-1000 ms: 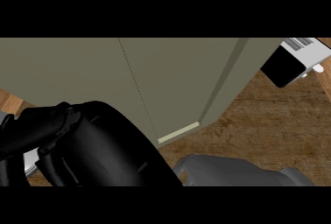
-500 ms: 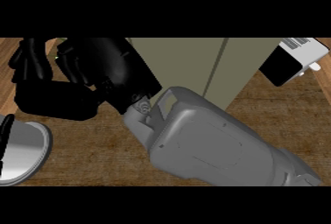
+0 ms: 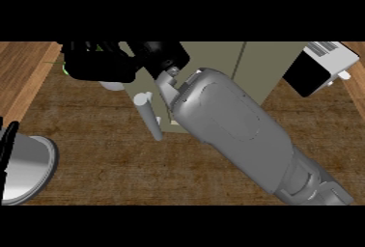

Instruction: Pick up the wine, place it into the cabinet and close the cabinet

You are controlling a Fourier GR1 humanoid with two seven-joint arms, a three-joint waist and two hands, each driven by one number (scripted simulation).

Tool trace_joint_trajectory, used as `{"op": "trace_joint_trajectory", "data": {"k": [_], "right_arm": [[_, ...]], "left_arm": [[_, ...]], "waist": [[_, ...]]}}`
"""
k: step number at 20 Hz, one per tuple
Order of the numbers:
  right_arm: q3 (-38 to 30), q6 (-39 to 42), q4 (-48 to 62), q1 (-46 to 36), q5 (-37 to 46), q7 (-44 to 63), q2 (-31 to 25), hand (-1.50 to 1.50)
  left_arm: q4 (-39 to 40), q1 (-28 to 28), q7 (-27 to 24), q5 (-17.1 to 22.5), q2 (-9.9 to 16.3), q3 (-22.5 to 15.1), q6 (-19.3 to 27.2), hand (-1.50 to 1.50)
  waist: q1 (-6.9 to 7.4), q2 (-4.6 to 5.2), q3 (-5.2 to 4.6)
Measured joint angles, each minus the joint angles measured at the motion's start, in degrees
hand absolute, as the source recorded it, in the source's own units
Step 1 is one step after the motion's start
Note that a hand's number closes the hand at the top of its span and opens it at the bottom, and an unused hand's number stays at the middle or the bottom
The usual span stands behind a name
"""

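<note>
The right hand (image 3: 107, 62) sits at the cabinet's (image 3: 235, 67) left edge, fingers curled; what they grip is hidden. The wine cannot be made out, only a green sliver left of the hand. A handle (image 3: 151, 116) hangs below. Bare worktop (image 3: 143, 173) lies below the cabinet.

One head view, looking steeply down, close over the counter (image 3: 143, 164); no second view shares it
</note>
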Motion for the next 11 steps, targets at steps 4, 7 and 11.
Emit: {"op": "trace_joint_trajectory", "data": {"k": [4,7,11], "right_arm": [[-0.42,2.66,2.12,0.44,0.85,-3.87,-0.63,1.5],[-0.28,4.28,3.22,0.59,1.77,-6.09,-1.47,1.5],[-0.24,5.58,4.26,0.76,2.9,-8.19,-2.25,1.5]], "left_arm": [[-0.73,-0.3,1.02,-0.27,-0.25,0.26,0.27,-1.5],[-0.65,-0.75,1.26,-0.71,-0.56,0.06,0.21,-1.5],[-0.34,-1.43,1.68,-1.04,-0.82,-0.11,-0.07,-1.5]], "waist": [[0.29,-0.65,-0.19],[0.44,-0.93,-0.27],[0.53,-1.2,-0.16]]}}
